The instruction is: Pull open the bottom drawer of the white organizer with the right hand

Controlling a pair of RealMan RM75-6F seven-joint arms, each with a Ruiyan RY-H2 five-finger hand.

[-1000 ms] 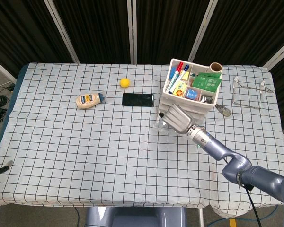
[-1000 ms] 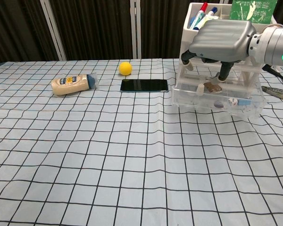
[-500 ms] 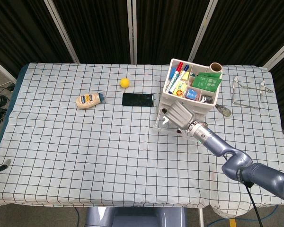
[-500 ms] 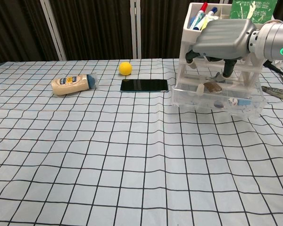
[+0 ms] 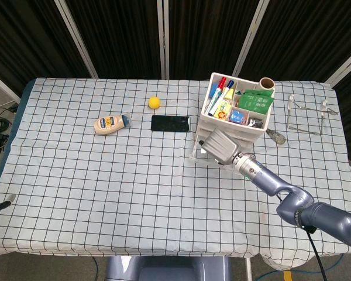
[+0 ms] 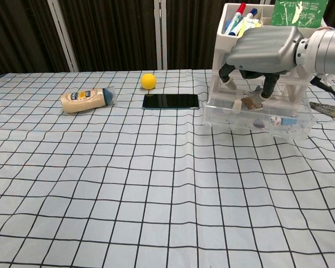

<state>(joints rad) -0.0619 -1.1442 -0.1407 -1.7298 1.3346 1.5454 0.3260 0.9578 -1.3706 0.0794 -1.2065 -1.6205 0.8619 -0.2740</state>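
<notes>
The white organizer (image 5: 237, 117) (image 6: 293, 84) stands at the table's back right, its top full of pens and packets. Its clear bottom drawer (image 6: 257, 120) (image 5: 198, 153) sticks out toward me, with small items inside. My right hand (image 6: 265, 47) (image 5: 218, 145) hovers over the drawer's front. Its fingers (image 6: 268, 86) hang bent downward just above the drawer's rim and hold nothing. Only a dark sliver of my left hand (image 5: 1, 205) shows at the head view's left edge, too little to tell how it stands.
A black phone (image 6: 170, 101) lies just left of the drawer, with a yellow ball (image 6: 148, 81) behind it. A mayonnaise bottle (image 6: 86, 100) lies further left. A wire rack (image 5: 307, 114) and a small tool (image 6: 326, 109) sit right of the organizer.
My right hand lifted slightly off the drawer, then came back down and forward a little. The drawer stays pulled out as before.
</notes>
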